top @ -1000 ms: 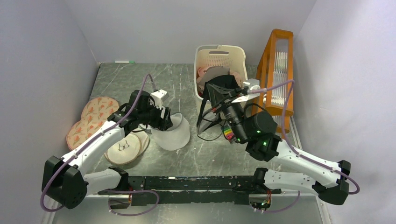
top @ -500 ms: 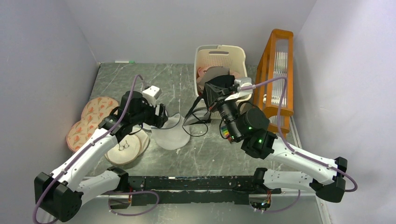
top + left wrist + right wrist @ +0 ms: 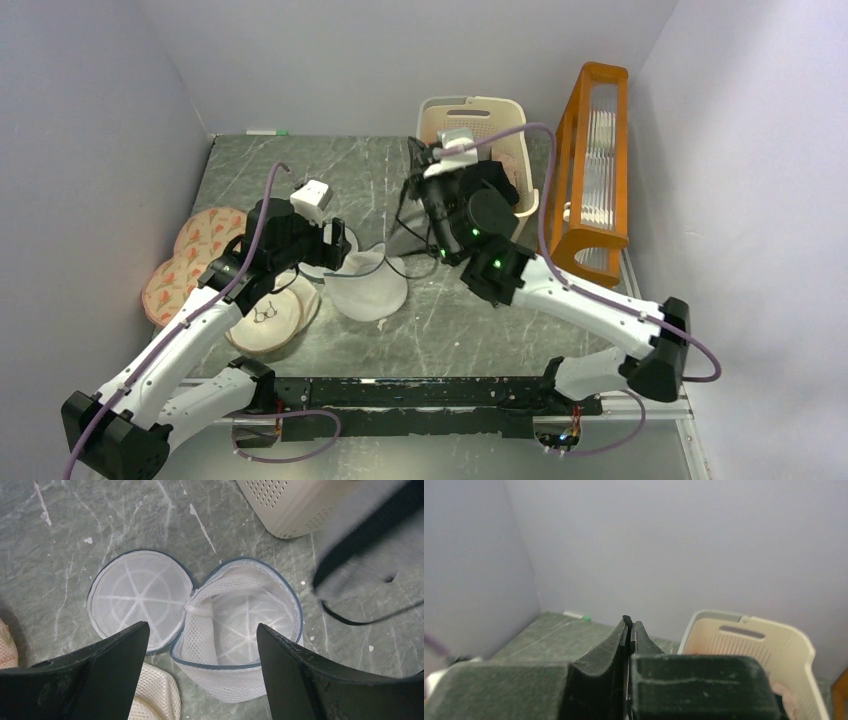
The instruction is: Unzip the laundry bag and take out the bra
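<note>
The laundry bag lies unzipped on the table, its round lid folded open to the left, and nothing shows inside. It also shows in the top view. My left gripper hovers open and empty just above it. My right gripper is raised by the basket's left side, shut on a thin black edge of the bra. The bra hangs below it. Its straps trail down to the table beside the bag, seen blurred in the left wrist view.
A cream slatted basket holding a grey-brown garment stands at the back. An orange rack stands to its right. Pink patterned pads and cream round pads lie left of the bag. A green-capped marker lies by the back wall.
My right gripper has swung left and back with the bra, keeping it at about the same height. My left gripper has drawn back from the bag, which stays open with its sides up.
</note>
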Tool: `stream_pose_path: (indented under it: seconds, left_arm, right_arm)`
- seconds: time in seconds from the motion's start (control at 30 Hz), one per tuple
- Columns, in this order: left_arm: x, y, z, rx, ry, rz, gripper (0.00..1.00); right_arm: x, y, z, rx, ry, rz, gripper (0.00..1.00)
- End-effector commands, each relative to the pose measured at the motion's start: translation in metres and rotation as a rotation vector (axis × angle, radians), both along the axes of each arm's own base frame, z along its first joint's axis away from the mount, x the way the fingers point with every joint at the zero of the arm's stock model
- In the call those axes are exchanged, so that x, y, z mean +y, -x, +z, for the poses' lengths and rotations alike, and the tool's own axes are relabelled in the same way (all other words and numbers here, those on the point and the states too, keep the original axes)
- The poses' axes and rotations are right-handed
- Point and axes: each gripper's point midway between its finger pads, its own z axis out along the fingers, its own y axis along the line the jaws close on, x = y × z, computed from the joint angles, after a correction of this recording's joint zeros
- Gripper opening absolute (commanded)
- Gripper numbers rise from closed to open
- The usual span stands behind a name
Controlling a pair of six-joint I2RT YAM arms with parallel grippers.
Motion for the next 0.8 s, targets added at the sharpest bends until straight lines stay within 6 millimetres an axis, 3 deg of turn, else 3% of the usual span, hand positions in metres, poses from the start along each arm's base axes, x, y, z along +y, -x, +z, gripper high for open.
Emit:
stream_pose_path:
  seconds: [0.0,0.17,0.27,0.37,0.5,0.63,0.77]
  left_arm:
    - [0.002,-0.004,0.002,-0.019,0.002,0.028,0.90]
    - [0.003,-0.004,0.001,-0.020,-0.001,0.035,0.89]
    - [0.004,-0.004,0.000,-0.019,-0.004,0.038,0.89]
    - [0.005,-0.005,0.000,-0.017,-0.007,0.041,0.89]
    - [0.004,-0.005,-0.001,-0.017,-0.007,0.040,0.89]
    - [0.001,-0.005,-0.004,-0.004,-0.007,0.029,0.89]
    - [-0.001,-0.007,-0.008,0.014,-0.013,0.021,0.89]
  right_arm:
    - [-0.021,-0.033,0.056,-0.119,-0.030,-0.114,0.00]
    - [-0.064,-0.108,0.086,-0.144,-0.117,-0.192,0.00]
    - [-0.089,-0.149,0.084,-0.160,-0.141,-0.217,0.00]
    - [-0.093,-0.181,0.058,-0.133,-0.115,-0.229,0.00]
    - [-0.093,-0.217,-0.007,-0.011,-0.031,-0.264,0.00]
    - [-0.094,-0.233,-0.054,0.086,0.003,-0.270,0.00]
    - [-0.108,-0.244,-0.074,0.122,0.021,-0.292,0.00]
